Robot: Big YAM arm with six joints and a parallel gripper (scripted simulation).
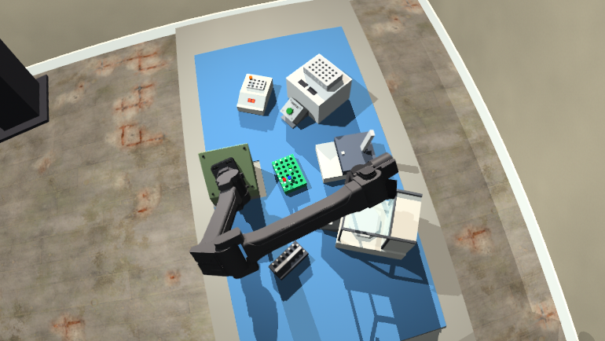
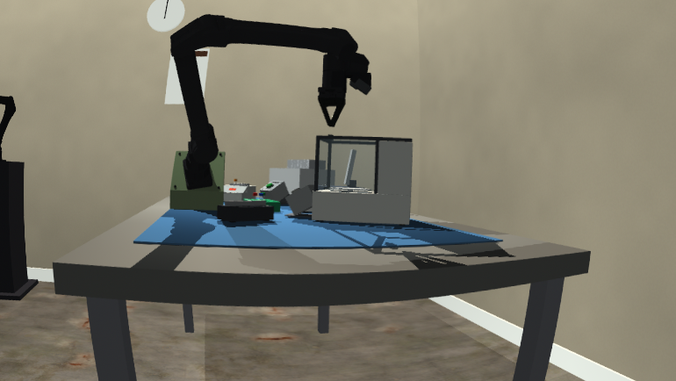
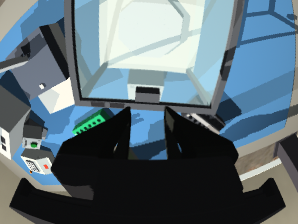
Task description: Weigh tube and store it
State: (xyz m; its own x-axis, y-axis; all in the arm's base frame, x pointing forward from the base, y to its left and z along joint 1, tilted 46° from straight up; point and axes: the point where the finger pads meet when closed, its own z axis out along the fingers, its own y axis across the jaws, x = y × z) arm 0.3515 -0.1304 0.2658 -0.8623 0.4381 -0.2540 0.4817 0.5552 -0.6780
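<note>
Beige walls meet a worn wooden floor with rust-coloured marks, and a round clock [image 2: 165,14] hangs on the wall. A grey-topped bench [image 2: 321,286] carries the blue bench mat [image 1: 229,122] [image 2: 293,236] [image 3: 270,75].

The arm [image 1: 296,218] [image 2: 279,35] rises from an olive-green base [image 1: 206,163] [image 2: 197,200] and reaches across to the balance BAL [image 1: 406,215] [image 2: 362,206] [image 3: 72,50]. Its gripper [image 2: 331,125] [image 3: 147,112] points down above the front part of the balance's glass box, apart from it. The fingers are released and partly spread, with a gap between their tips.

Tube A's orange cap [image 1: 250,77] [image 2: 235,179] shows at the rear left corner of the bores in the dry block DB [image 1: 254,93] [image 2: 239,192] [image 3: 37,165]. How deep the tube sits cannot be told. The balance's clear top pane appears to cover the weighing chamber.

Nearest the base, the green tube rack RK [image 1: 289,172] [image 2: 269,204] [image 3: 90,123] holds tubes with red and blue caps. The mixer MX [image 1: 318,95] [image 2: 284,178] [image 3: 11,112] stands near the dry block. The spectrophotometer SP [image 1: 329,163] [image 2: 300,199] [image 3: 57,95], its lid raised, stands beside the balance, and the dark magnet block MG [image 1: 288,260] [image 2: 245,212] [image 3: 205,121] lies on the other side.
</note>
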